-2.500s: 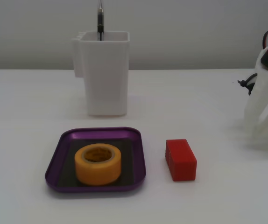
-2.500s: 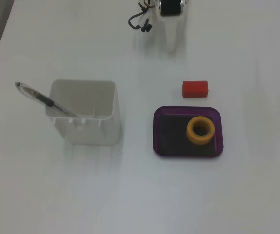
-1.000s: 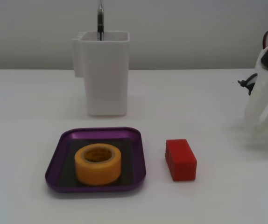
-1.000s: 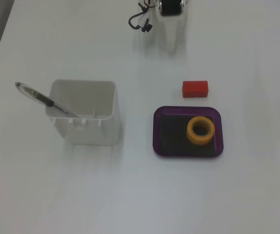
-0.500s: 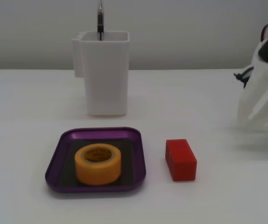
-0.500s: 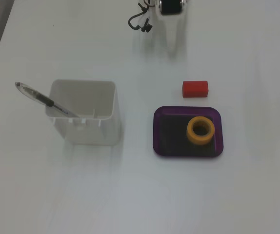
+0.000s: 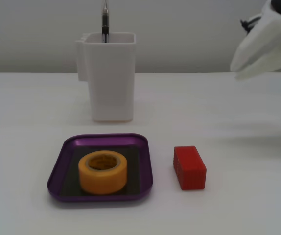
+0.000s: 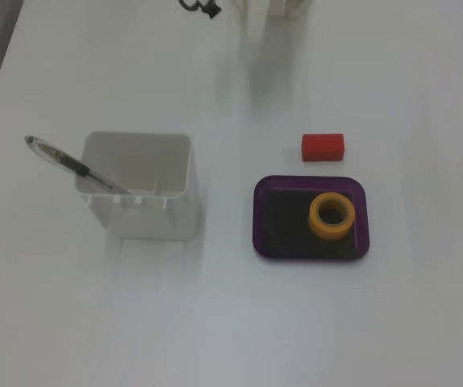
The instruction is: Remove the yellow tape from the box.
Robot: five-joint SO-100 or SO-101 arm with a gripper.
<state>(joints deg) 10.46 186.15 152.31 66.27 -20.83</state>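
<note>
The yellow tape (image 7: 103,182) lies flat inside the purple box (image 7: 72,147), a shallow tray at the front left of a fixed view. In the other fixed view the tape (image 8: 315,218) sits in the right half of the box (image 8: 280,218). My white gripper (image 7: 234,71) hangs in the air at the top right of a fixed view, far from the box and well above the table. Its jaws lie close together and hold nothing. In the other fixed view only a bit of the gripper (image 8: 284,6) shows at the top edge.
A red ribbed block (image 7: 189,167) lies on the table right of the box; it also shows in the other fixed view (image 8: 323,147). A tall white container (image 7: 112,78) (image 8: 147,214) with a pen (image 7: 105,19) (image 8: 70,161) stands behind the box.
</note>
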